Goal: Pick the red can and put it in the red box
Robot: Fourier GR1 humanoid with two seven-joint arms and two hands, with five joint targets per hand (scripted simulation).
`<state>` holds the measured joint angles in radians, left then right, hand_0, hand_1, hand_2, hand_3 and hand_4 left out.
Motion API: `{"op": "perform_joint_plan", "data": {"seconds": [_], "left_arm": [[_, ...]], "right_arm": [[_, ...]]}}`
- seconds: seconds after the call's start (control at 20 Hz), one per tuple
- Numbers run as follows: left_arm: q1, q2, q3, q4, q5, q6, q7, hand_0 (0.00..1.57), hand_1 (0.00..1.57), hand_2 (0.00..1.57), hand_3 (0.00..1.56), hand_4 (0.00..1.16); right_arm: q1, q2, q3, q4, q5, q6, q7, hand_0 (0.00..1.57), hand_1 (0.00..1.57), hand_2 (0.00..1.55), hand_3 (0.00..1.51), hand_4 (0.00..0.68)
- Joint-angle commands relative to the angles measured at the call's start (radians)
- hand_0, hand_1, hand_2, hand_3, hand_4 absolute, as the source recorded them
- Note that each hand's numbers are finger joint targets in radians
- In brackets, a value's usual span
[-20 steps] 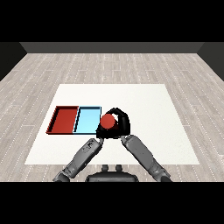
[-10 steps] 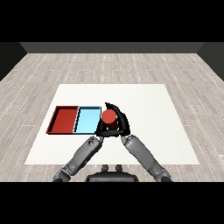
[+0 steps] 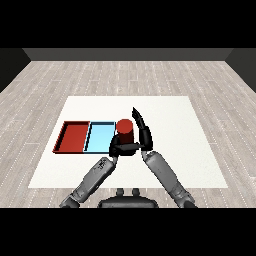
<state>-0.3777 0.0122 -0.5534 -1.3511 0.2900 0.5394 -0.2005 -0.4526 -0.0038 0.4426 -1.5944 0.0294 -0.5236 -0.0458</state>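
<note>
Red can [image 3: 124, 131] is upright at the left hand, just off the right edge of the blue tray [image 3: 100, 136], near desk [image 3: 200, 150] centre.

Risks, my read:
- Right hand [image 3: 142, 131] has its fingers [image 3: 138, 116] straightened, pointing to 12 o'clock, beside the can rather than curled round it. If it lifts now, the can stays put or tips.
- Left hand [image 3: 121, 148] sits at the can's 6 o'clock, fingers bent across its base. Can't tell whether it actually grips or just touches. Hands are crowded together, so a collision could knock the can.
- Red tray [image 3: 74, 137] is at the can's 9 o'clock with the blue tray between. A short carry lands it in the wrong tray.

Can relative to fingers: right fingers at its 3 o'clock, just beside or touching; left hand at its low front.
</note>
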Motion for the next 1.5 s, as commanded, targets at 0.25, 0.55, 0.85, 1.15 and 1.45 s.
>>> {"op": "perform_joint_plan", "data": {"seconds": [0.25, 0.55, 0.85, 1.15, 1.45], "left_arm": [[0.004, 0.023, 0.075, 0.011, 0.011, -0.074, -0.024, 1.57, 1.57, 1.57, 1.48, 1.14], [0.026, 0.022, 0.094, -0.005, -0.065, -0.061, -0.029, 1.57, 1.57, 1.57, 1.47, 1.14], [-0.020, 0.151, 0.204, -0.079, -0.073, -0.065, 0.099, 1.57, 1.57, 1.57, 1.46, 1.14], [-0.062, 0.283, 0.361, 0.046, -0.052, -0.124, 0.115, 1.57, 1.57, 1.57, 1.47, 1.12], [-0.114, 0.429, 0.433, 0.222, -0.120, -0.128, 0.184, 1.57, 1.57, 1.55, 1.47, 1.14]], "right_arm": [[0.094, 0.002, -0.086, -0.160, -0.042, 0.075, 0.017, 0.00, 0.00, 0.00, 0.00, 0.000], [0.218, -0.095, -0.191, -0.292, -0.089, 0.166, -0.030, 0.00, 0.00, 0.00, 0.00, 0.000], [0.426, -0.174, -0.271, -0.429, -0.144, 0.213, -0.084, 0.00, 0.00, 0.00, 0.00, 0.000], [0.511, -0.200, -0.371, -0.387, -0.205, 0.251, -0.125, 0.00, 0.00, 0.00, 0.00, 0.000], [0.485, -0.202, -0.404, -0.298, -0.193, 0.262, -0.167, 0.00, 0.00, 0.00, 0.00, 0.000]]}}
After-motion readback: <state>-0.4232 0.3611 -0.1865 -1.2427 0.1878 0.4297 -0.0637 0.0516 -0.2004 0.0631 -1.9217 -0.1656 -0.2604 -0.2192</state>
